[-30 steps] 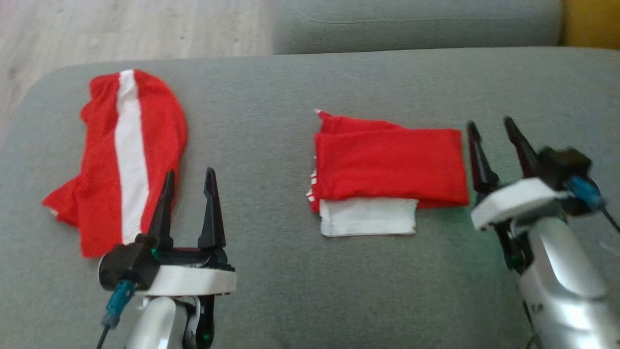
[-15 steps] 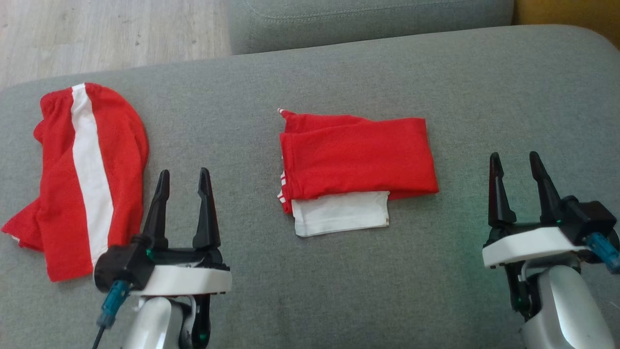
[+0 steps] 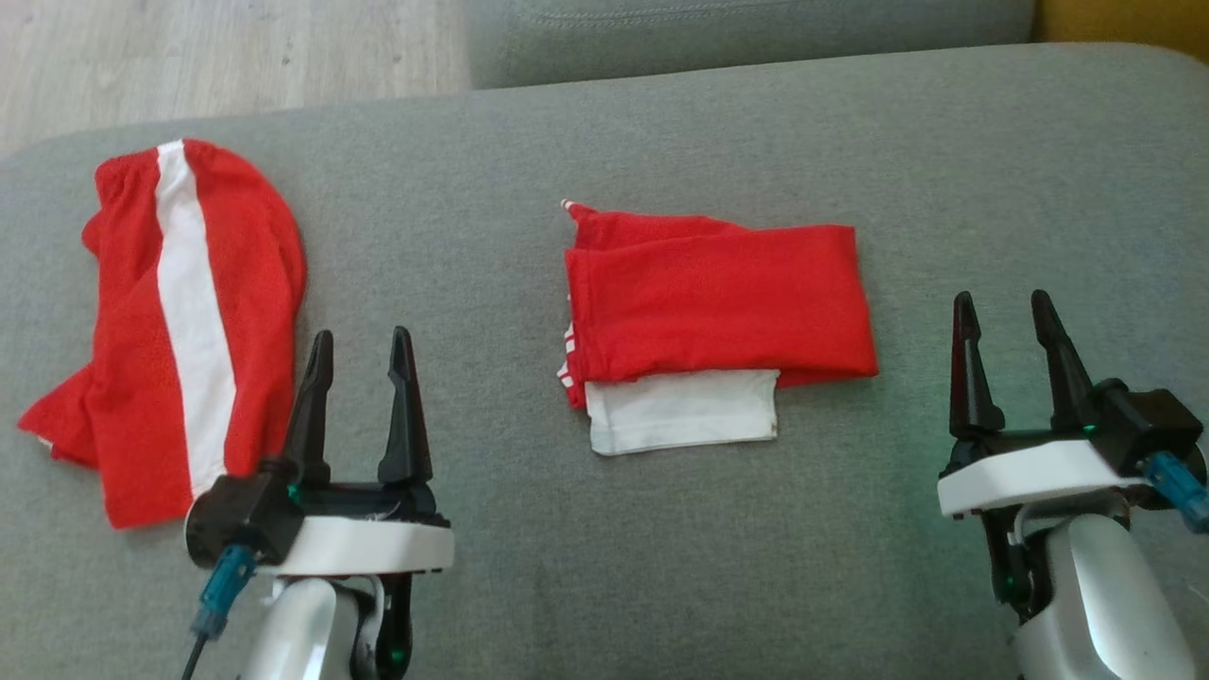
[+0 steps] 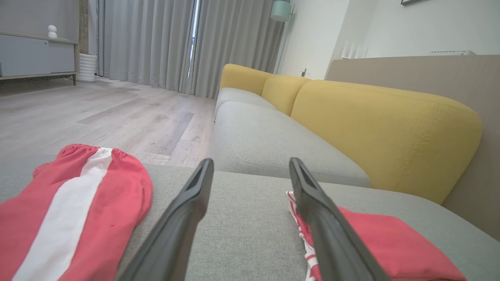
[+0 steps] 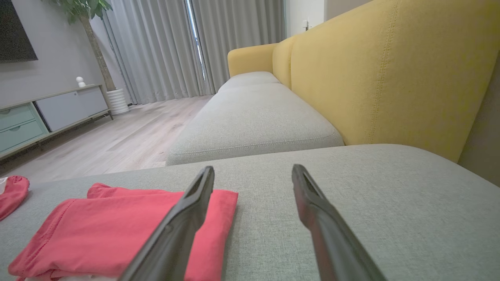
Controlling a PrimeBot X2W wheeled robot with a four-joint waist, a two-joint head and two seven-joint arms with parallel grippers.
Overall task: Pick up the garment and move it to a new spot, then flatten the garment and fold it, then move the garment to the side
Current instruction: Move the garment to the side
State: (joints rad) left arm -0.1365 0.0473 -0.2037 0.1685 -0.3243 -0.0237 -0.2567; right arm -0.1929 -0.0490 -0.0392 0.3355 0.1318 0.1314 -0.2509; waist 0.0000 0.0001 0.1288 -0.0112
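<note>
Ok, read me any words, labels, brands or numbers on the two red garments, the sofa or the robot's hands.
No readable text anywhere. The folded red and white cloth garment shows only a striped edge, the red mesh garment with a white stripe only that stripe, and the grey fabric sofa cushion nothing.

The folded garment (image 3: 718, 302) lies mid-cushion on the sofa (image 3: 992, 170); a second garment (image 3: 123, 378) lies well to its left (not touching).

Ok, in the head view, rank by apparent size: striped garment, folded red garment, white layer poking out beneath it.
Largest: striped garment, narrowly.
Then: folded red garment.
Smallest, clearly: white layer.
</note>
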